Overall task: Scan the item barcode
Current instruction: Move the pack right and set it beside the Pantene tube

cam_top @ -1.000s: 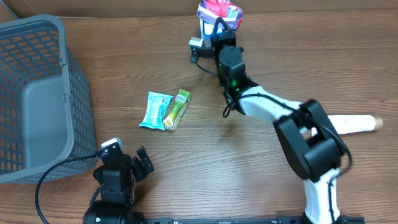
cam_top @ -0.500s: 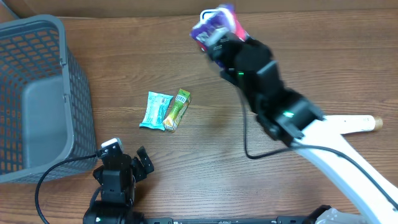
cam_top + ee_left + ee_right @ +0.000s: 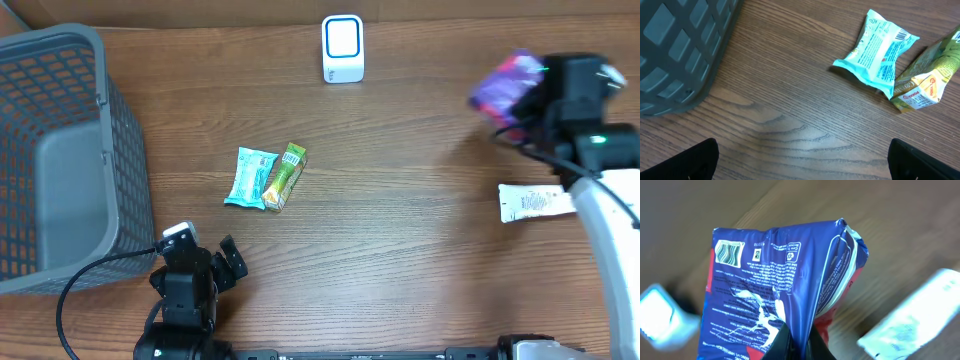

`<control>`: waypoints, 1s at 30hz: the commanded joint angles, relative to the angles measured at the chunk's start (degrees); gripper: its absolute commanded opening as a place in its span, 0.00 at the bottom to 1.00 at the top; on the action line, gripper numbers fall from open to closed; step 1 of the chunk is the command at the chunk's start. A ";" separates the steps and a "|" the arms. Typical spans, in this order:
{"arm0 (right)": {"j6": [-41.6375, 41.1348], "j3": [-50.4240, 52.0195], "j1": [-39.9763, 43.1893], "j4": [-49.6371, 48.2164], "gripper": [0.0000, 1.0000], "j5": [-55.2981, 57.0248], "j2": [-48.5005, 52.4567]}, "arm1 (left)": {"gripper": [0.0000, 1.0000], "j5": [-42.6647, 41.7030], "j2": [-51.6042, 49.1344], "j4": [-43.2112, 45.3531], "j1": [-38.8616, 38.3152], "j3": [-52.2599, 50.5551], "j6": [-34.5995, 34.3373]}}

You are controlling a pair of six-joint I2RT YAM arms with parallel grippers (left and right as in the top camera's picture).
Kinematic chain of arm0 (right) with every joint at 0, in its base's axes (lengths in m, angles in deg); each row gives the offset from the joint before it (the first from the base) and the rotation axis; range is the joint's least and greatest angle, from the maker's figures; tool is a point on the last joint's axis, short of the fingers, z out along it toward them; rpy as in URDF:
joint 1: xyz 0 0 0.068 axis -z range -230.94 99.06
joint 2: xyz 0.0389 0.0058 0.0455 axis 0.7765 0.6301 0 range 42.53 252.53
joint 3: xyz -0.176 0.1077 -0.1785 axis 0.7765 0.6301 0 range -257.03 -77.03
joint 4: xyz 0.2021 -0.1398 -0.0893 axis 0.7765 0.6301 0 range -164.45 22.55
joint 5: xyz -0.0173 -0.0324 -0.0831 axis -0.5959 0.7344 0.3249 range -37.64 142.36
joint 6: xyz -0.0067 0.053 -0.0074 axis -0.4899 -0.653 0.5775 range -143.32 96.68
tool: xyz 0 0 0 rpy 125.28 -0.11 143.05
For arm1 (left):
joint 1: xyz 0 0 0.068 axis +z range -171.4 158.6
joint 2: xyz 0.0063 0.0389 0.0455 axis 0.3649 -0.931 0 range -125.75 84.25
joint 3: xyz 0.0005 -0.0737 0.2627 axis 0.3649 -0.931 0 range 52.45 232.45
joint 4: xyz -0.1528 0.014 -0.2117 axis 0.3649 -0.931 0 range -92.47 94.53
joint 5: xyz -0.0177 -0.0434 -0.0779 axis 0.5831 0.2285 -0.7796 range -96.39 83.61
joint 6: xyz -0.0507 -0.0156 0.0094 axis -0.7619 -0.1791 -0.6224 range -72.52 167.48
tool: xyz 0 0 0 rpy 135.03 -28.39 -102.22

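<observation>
We saw the right gripper (image 3: 797,342) clamped together on the lower edge of a purple snack packet (image 3: 508,85), which it held up off the table at the far right of the scene, well apart from the white scanner (image 3: 343,48) standing at the far middle edge. From the right wrist view the packet filled most of the picture, its printed back turned to the camera and a small barcode (image 3: 729,253) showing near its upper left corner. The packet was creased where the fingers pinched it. Below the right arm, on the table at the right, lay a white squeeze tube. The left gripper (image 3: 192,272) rested at the near left with its jaws spread wide apart and nothing between them; in its own wrist view only the two dark fingertips (image 3: 690,160) showed in the bottom corners, with bare wood in the gap. A teal packet (image 3: 250,177) and a green packet (image 3: 284,176) lay touching side by side near the middle of the table, the teal one on the left. A grey mesh basket (image 3: 60,60) stood at the far left, well apart from both packets.
</observation>
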 commanded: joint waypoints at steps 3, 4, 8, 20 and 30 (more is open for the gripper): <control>-8.68 7.02 10.67 -5.27 0.04 -4.07 2.89 | 0.99 0.79 0.50 0.35 -0.11 0.07 -0.98; -8.68 8.00 11.82 -6.62 0.04 -4.20 3.82 | 1.00 0.79 0.50 0.35 -0.11 0.07 -0.98; -8.66 10.19 15.10 -10.08 0.04 -3.96 8.24 | 1.00 0.79 0.50 0.35 -0.11 0.07 -0.98; -0.20 9.90 16.65 -8.98 0.83 -3.58 16.09 | 0.99 0.79 0.50 0.35 -0.11 0.07 -0.98; 16.81 -1.95 12.94 -2.40 0.88 -31.36 8.57 | 1.00 0.79 0.50 0.35 -0.11 0.07 -0.98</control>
